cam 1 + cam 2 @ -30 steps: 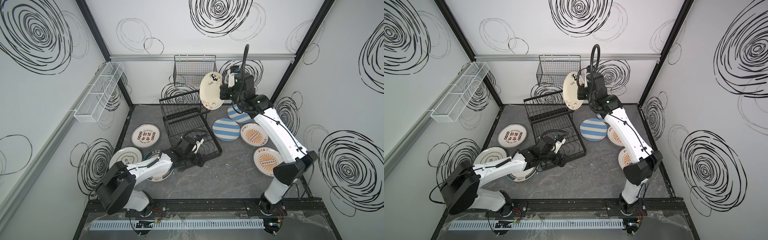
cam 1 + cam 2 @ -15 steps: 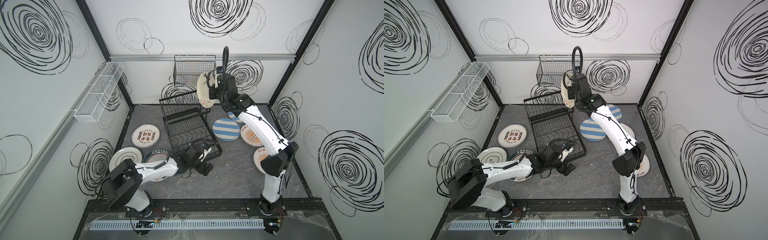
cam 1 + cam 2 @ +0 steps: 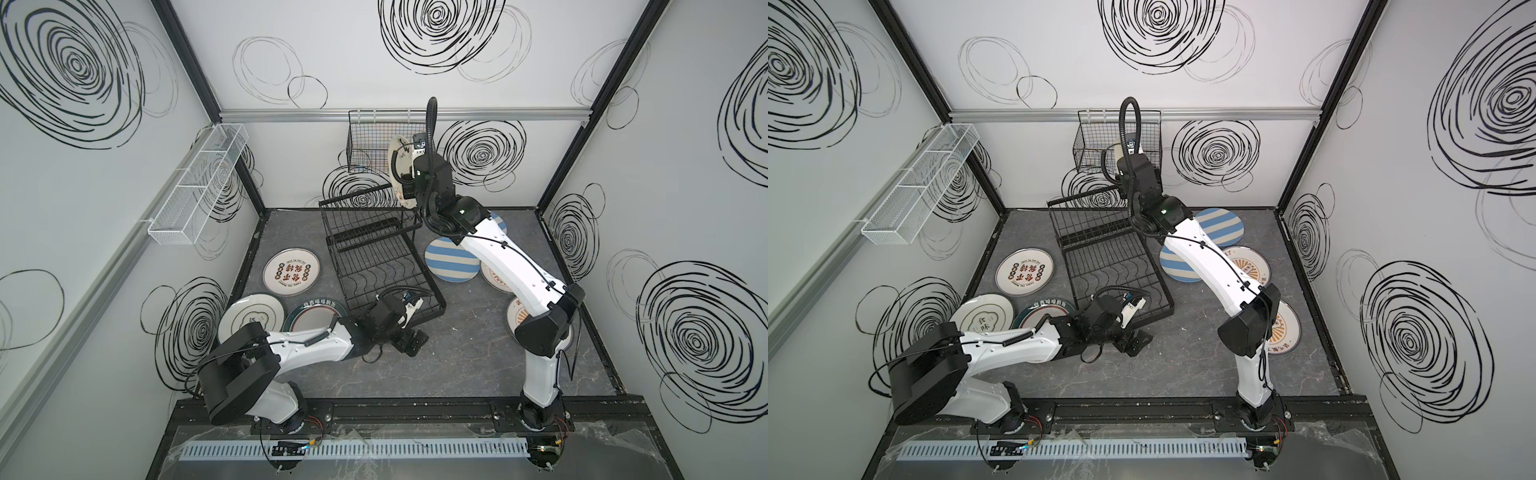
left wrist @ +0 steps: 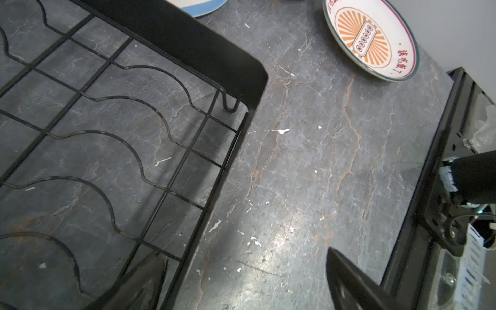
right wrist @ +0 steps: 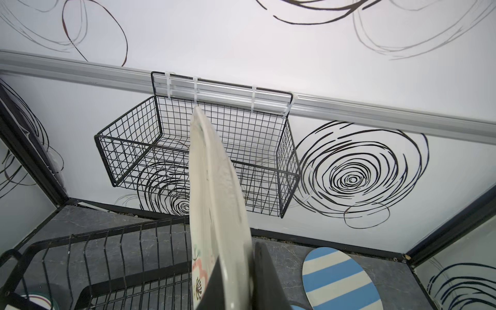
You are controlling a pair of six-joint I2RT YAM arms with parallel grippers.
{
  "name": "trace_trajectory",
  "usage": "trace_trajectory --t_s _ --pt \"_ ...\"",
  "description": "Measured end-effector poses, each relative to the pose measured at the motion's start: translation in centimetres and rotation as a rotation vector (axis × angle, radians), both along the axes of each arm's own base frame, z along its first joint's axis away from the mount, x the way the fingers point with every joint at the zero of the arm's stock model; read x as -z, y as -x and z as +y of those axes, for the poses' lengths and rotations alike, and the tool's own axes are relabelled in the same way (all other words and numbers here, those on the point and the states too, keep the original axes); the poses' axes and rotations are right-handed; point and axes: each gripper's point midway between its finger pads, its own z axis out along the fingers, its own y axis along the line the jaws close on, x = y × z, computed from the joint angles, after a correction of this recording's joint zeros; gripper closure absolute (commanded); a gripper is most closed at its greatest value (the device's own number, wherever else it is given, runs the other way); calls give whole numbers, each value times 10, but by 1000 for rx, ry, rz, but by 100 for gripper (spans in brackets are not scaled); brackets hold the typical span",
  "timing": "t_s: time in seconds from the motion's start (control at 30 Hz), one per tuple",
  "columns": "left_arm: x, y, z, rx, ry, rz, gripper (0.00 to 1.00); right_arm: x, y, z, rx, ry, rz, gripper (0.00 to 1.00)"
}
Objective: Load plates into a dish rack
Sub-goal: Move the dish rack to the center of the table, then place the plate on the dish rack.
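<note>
Right gripper (image 5: 239, 257) pinched on the rim of a cream plate (image 5: 214, 188), held on edge and upright above the far right part of the dish rack (image 3: 374, 257), just in front of the black grid wall basket (image 5: 188, 150); not yet in any slot of the raised upper basket. Left gripper (image 4: 245, 253) spread wide and empty, low over the table (image 3: 457, 365) beside the near right corner of the rack. Rack without a plate in both top views. Other plates flat on the table: two striped plates (image 3: 451, 262) and two sunburst plates (image 4: 370, 40) to the right of the rack, three patterned plates (image 3: 291, 272) to its left. Handling, by judgement only: rigid glazed ware, fairly heavy for a pinch at one edge, smooth enough to slip or swing between the pads (image 5: 268, 281), brittle enough to chip against wire. Best taken at the rim, pads flat on both faces, as here; best lowered edge first between two upright wires of the upper basket and released only once seated on the bottom wires.
</note>
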Motion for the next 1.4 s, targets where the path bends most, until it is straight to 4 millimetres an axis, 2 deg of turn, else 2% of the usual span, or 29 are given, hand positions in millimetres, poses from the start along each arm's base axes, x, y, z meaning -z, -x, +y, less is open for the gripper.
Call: trace_trajectory --t_s 0.23,0.43,0.6,1.03,1.4 --pt "16 10 13 -11 -38 50 4 31 -4 2 19 48 42 100" --pt "23 8 38 -64 -58 91 4 59 -4 6 16 87 83 100" --pt "25 6 51 -97 -68 112 4 59 -5 7 20 86 79 100" --pt "25 6 52 -99 -64 117 4 41 -2 6 58 95 24 100" --pt "21 2 55 -114 -54 110 4 39 -1 4 70 105 15 100"
